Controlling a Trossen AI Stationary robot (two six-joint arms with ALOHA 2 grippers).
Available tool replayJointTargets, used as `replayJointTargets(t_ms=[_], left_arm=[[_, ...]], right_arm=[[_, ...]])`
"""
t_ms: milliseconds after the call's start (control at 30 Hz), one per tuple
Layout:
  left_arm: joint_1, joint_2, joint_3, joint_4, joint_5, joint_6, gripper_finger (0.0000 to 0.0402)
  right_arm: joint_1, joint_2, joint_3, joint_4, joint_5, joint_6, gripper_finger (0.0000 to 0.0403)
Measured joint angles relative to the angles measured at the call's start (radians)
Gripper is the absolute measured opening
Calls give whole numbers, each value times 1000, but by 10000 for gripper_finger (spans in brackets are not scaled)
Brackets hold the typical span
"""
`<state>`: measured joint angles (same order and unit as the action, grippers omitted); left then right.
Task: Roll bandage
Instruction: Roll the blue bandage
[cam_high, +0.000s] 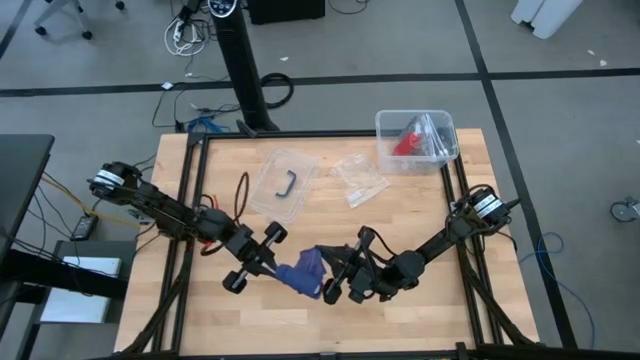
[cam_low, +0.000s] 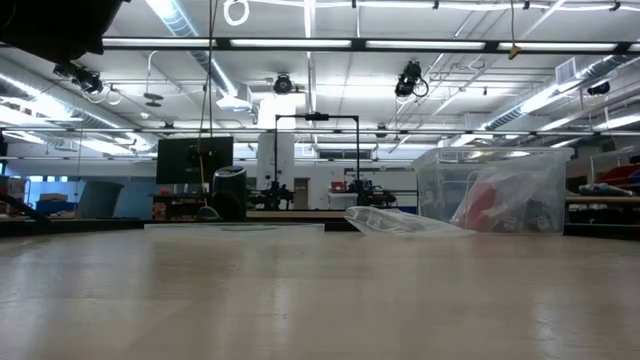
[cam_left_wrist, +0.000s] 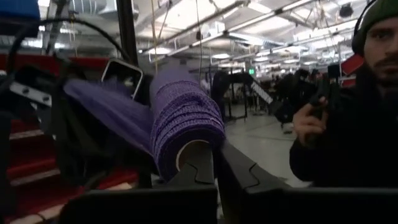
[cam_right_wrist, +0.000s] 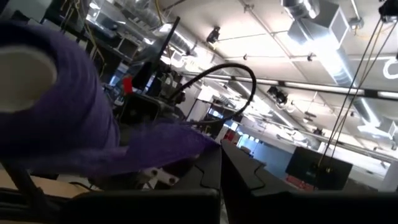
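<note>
Your table (cam_high: 420, 215) is a pale wooden top in a dark frame, and both arms reach in over its near half, meeting close to the middle. At the far right corner sits a clear plastic bin (cam_high: 440, 128) with a red item (cam_high: 407, 143) inside; it shows in the low view too. A clear plastic lid and a clear plastic bag lie on the far half: the lid, with a dark handle-shaped piece on it, to the left, and the bag (cam_high: 358, 178) just right of it, near the bin.

The bandage (cam_high: 306, 270) is lifted off the table between your two tools, a bunched blue mass with a loose strip hanging from it. Your left tool (cam_high: 268, 258) has its fingers pressed together on the roll end, where the wound fabric wraps a pale core (cam_left_wrist: 189, 152). Your right tool (cam_high: 338, 272) is also pressed together, pinching the loose strip of the bandage.

A person (cam_left_wrist: 348, 118) in dark clothing stands beyond the table in your left wrist view, one hand raised.
</note>
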<state>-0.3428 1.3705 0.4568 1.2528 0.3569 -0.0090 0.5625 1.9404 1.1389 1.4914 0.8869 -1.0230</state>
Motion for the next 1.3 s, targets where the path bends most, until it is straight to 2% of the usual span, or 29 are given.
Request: replayJointTargets(t_ms=[267,333,500,567,800,833,1100,1300], left_arm=[[-2,1,-3,-102,-3,3,1],[-2,0,-2,-125,-5,14,1],[-2,3,-2,-163,-22,30,1],[-2,3,-2,-163,-23,33,1],[0,4,-2,-161,-53,56,1],[0,4,-2,-160,-57,57,1],[0,4,-2,-120,-109,52,1],[1,4,-2,-120,-193,29,1]], right_arm=[[-1,-6,0,8,-55,21,0],[-3,-7,2,-24,-88,46,0],[-2,-6,42,-159,-86,80,0],[7,-5,62,-183,-26,80,0],[107,-6,105,-96,428,-60,7],[124,-8,106,-85,459,-62,7],[242,-10,105,-85,500,-43,9],[274,-10,105,-194,560,21,44]])
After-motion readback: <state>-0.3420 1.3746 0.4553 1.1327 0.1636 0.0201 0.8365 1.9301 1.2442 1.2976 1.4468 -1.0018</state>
